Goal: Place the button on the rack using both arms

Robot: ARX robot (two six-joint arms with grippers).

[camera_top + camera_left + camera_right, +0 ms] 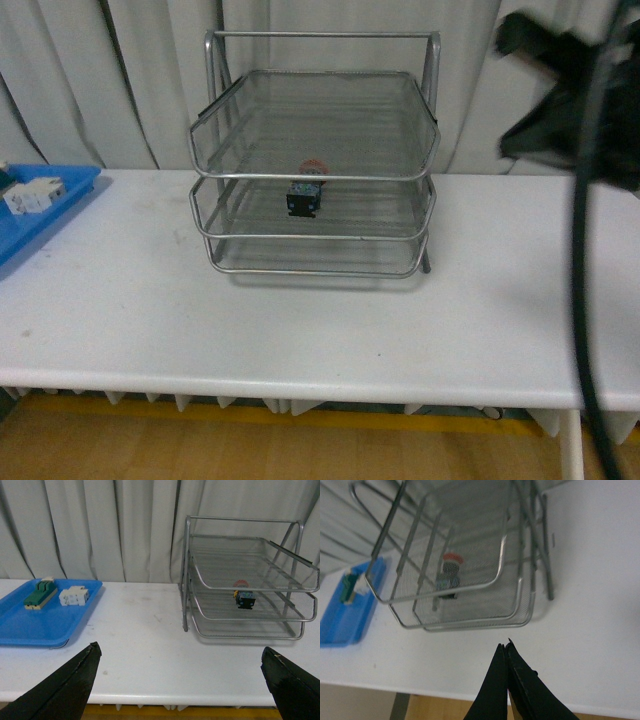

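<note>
Button (304, 194) sat upright on the middle tier of the rack (315, 160), red cap up. Left gripper (182, 680) hung spread wide over the table (300, 320); right gripper (505, 652) was pressed together, empty, apart from the rack.

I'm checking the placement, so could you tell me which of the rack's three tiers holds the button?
The middle tier: the button stands on its mesh, under the top tray of the rack and above the bottom one.
</note>
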